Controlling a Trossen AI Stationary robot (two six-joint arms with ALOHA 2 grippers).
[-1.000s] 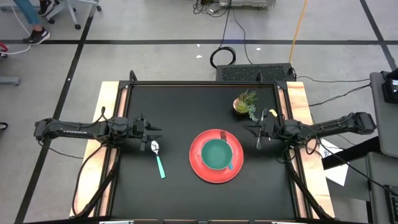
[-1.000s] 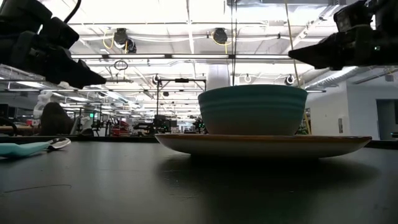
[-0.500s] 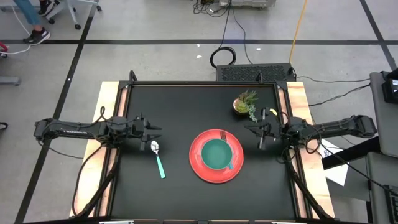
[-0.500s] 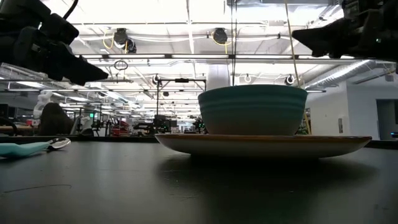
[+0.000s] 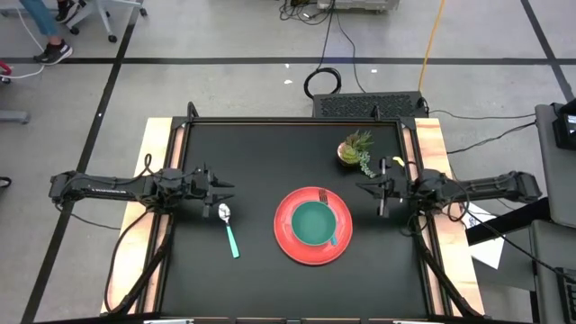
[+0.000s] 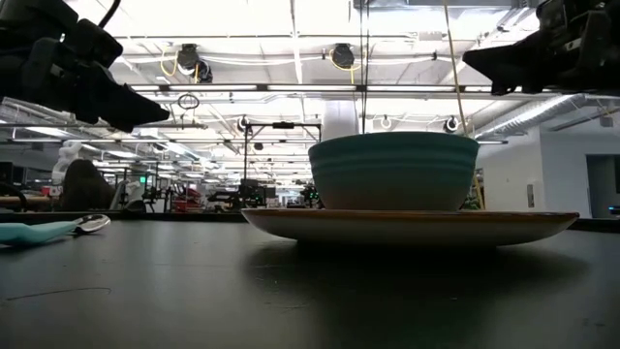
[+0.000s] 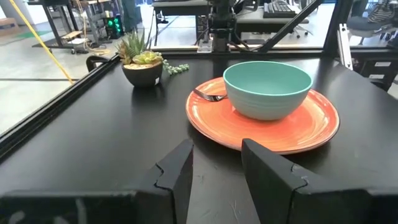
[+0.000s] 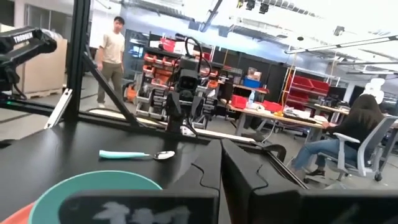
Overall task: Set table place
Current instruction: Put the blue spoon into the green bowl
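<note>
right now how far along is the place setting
Barely begun: the teal bowl sits on the red plate, the fork rests on the plate's rim, and the spoon lies on the table to its left. Nothing is in hand: the left end effector is open, the right end effector shut and empty. Most seems left.
</note>
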